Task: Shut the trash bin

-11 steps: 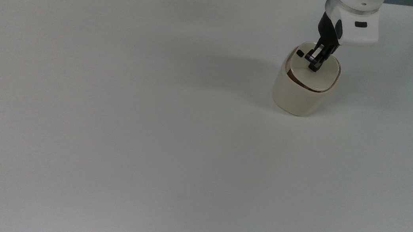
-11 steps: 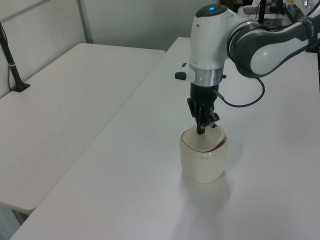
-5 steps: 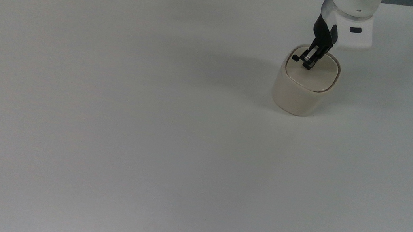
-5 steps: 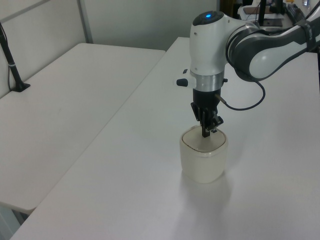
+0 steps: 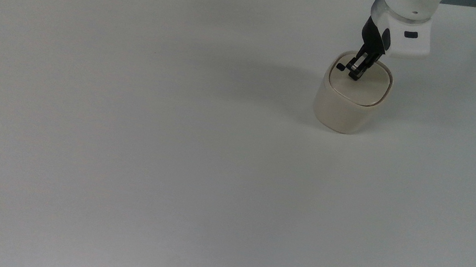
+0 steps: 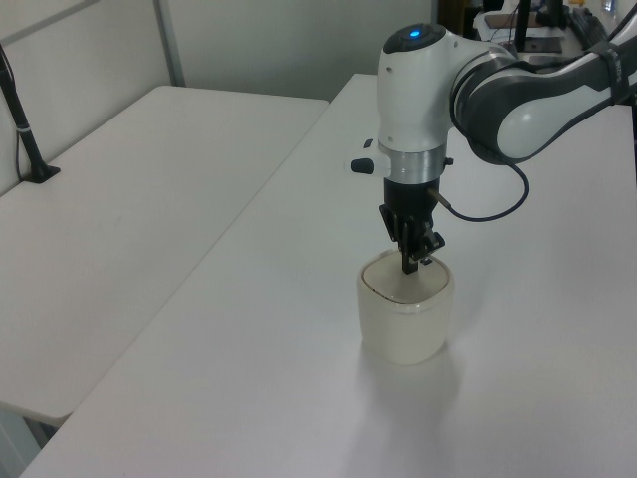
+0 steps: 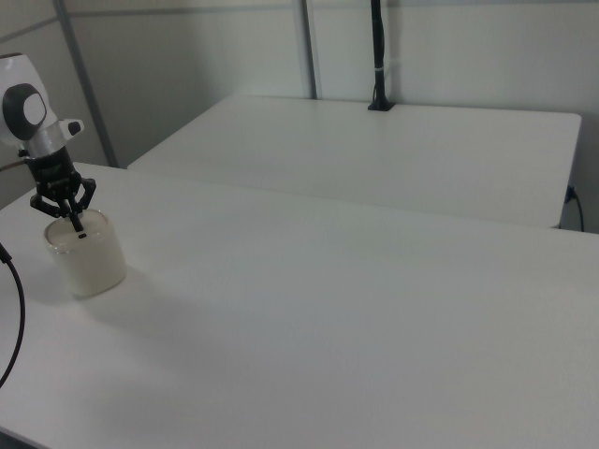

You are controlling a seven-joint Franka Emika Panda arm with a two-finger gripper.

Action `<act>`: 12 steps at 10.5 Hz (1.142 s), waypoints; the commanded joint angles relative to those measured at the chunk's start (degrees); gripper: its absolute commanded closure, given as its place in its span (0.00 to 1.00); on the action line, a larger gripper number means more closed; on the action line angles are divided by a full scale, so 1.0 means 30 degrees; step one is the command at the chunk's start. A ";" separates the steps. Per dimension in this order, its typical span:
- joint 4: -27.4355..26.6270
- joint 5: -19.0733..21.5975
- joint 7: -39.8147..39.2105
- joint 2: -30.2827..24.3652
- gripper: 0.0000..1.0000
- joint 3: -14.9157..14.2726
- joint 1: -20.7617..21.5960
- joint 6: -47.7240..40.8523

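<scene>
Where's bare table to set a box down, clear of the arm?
In the top view, everything left of and below the trash bin is bare white table. The crowded spot is the top view's upper right, where the gripper sits on the bin's lid.

no readable text, no labels, no numbers

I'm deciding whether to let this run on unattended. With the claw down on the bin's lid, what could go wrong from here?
1. The claw presses on the lid near its middle; more push might tip or slide the trash bin.
2. The claw's tip is close to the black button; a sideways drift on retreat could press it and perhaps pop the lid open again.
</scene>
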 commanded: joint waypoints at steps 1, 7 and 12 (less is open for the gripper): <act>0.0125 -0.0331 0.0089 -0.0334 1.00 -0.0110 -0.0100 -0.1017; 0.0214 -0.0184 0.2194 -0.3205 1.00 -0.0139 -0.3082 -0.3742; -0.0223 -0.0126 0.6298 -0.6133 1.00 -0.0110 -0.7387 -0.6323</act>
